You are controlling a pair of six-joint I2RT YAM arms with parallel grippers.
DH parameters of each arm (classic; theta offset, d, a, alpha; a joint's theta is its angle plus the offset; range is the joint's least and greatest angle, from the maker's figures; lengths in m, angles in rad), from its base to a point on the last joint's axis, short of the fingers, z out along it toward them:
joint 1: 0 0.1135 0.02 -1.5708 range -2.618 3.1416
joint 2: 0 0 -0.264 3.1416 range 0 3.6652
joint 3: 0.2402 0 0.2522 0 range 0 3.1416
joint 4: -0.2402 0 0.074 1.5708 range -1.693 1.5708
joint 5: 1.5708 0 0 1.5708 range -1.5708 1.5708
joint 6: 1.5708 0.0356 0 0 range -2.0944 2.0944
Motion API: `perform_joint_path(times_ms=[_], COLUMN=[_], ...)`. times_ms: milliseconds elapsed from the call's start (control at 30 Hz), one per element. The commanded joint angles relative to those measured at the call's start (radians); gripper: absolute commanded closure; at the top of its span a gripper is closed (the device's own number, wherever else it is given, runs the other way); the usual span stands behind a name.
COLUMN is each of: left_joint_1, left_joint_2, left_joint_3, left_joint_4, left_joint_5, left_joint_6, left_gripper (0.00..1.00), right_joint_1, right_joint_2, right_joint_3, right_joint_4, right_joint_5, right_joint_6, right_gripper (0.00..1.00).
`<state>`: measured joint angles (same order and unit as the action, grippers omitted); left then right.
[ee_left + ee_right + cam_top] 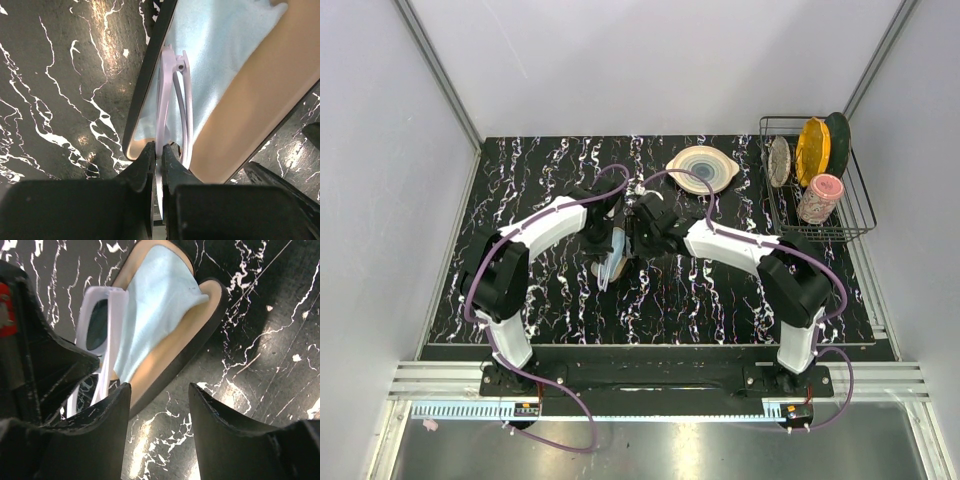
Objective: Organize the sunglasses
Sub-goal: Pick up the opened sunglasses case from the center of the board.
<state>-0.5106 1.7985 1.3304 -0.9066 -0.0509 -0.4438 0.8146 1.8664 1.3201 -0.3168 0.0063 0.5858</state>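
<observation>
The whitish sunglasses (172,95) are folded and held over the open black case (250,100), whose tan lining carries the light blue cloth (220,55). My left gripper (161,155) is shut on the sunglasses' frame. In the right wrist view the sunglasses (100,335) hang at the left of the case (175,360) and cloth (150,305). My right gripper (159,395) is open and empty, just above the table beside the case's near edge. In the top view both grippers meet at the table's middle, left (610,245), right (642,232).
A round patterned plate (703,167) lies at the back of the marbled black table (540,180). A wire dish rack (817,185) with plates and a pink cup stands at the back right. Grey walls enclose the table.
</observation>
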Motion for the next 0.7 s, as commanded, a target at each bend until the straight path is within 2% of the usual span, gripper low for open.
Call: perform_joint_path(times_ms=[0,167,433,667], left_joint_1=[0.02,0.038,0.046,0.053], left_joint_2=[-0.021,-0.044,-0.041,-0.044], left_joint_3=[-0.019,-0.011,-0.033,-0.051], left_joint_4=[0.041,0.048,0.069,0.09], left_joint_5=[0.043,0.074,0.1,0.123], left_joint_6=[0.014,0.017,0.024,0.027], left_gripper=[1.0,1.0,1.0,1.0], right_joint_1=[-0.02,-0.032,-0.034,-0.032], right_joint_2=[0.02,0.042,0.1,0.174], right_joint_3=[0.062,0.067,0.125,0.263], right_joint_4=[0.032,0.004,-0.039,-0.149], right_joint_5=[0.004,0.015,-0.003,0.023], right_joint_6=[0.055,0.114,0.121,0.095], right_gripper=[0.44,0.47,0.51,0.71])
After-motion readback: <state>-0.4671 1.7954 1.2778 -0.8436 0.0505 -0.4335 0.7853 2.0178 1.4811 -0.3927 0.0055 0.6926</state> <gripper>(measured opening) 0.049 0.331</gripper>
